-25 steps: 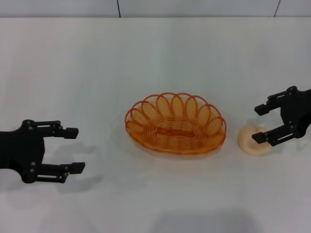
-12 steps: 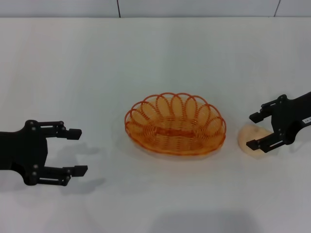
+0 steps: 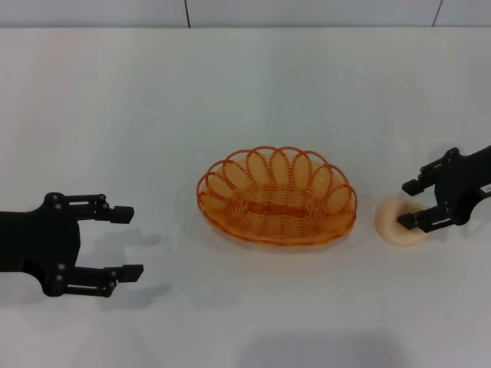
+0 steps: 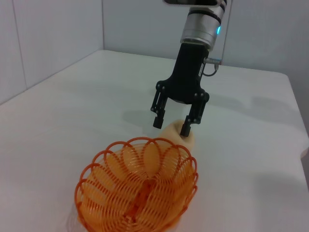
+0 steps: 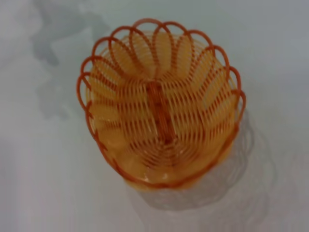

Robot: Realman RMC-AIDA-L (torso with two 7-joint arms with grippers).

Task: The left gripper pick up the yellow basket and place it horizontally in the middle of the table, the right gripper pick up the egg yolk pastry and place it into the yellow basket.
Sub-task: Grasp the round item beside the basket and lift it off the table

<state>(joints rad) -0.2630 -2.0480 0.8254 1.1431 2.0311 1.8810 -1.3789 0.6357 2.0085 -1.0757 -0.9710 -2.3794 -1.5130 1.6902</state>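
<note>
The yellow basket point(image 3: 276, 196) lies horizontally on the white table point(image 3: 115, 107), near the middle. It also shows in the left wrist view point(image 4: 137, 186) and the right wrist view point(image 5: 161, 104), and it is empty. The egg yolk pastry point(image 3: 388, 221) lies on the table just right of the basket. My right gripper point(image 3: 408, 205) is down at the pastry and closing, one finger at its middle and the other just behind it. The left wrist view shows the same: the right gripper point(image 4: 171, 126) is at the pastry point(image 4: 170, 134). My left gripper point(image 3: 127, 243) is open and empty, left of the basket.
The table's back edge meets a pale wall at the top of the head view. The left gripper casts a shadow between itself and the basket.
My right gripper has come down to the pastry and started to close. My left gripper has crept slightly rightward and towards the front edge. The basket and pastry have not moved.
</note>
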